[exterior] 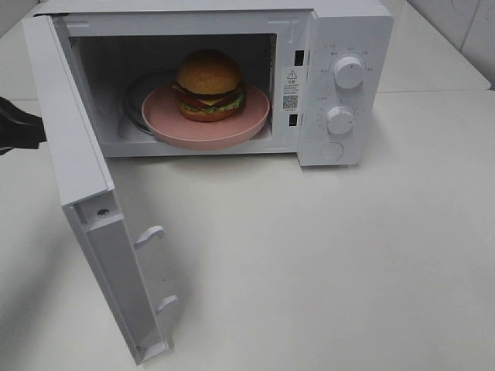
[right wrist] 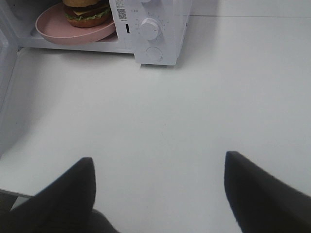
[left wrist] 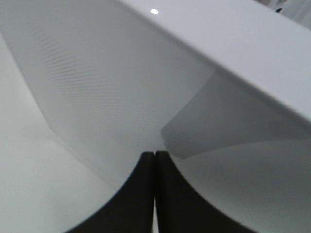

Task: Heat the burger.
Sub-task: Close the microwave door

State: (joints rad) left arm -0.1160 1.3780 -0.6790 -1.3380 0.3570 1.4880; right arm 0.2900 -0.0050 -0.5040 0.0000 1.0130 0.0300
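The burger (exterior: 209, 85) sits on a round pink plate (exterior: 166, 116) inside the white microwave (exterior: 348, 31), whose door (exterior: 77, 154) hangs wide open toward the front left. My left gripper (exterior: 37, 131) is at the far left, behind the door's outer face. In the left wrist view that gripper (left wrist: 154, 158) is shut, its dark fingers pressed together right at the white door panel (left wrist: 121, 97). My right gripper (right wrist: 158, 167) stands open and empty over the bare table in front of the microwave (right wrist: 160, 19), with the burger (right wrist: 86, 12) and plate (right wrist: 68, 29) far ahead of it.
Two knobs (exterior: 349, 72) and a round button are on the microwave's right panel. The door's latch hooks (exterior: 149, 234) stick out to the right from its inner face. The white table (exterior: 332, 263) reaches to the right and front, with tiled wall beyond.
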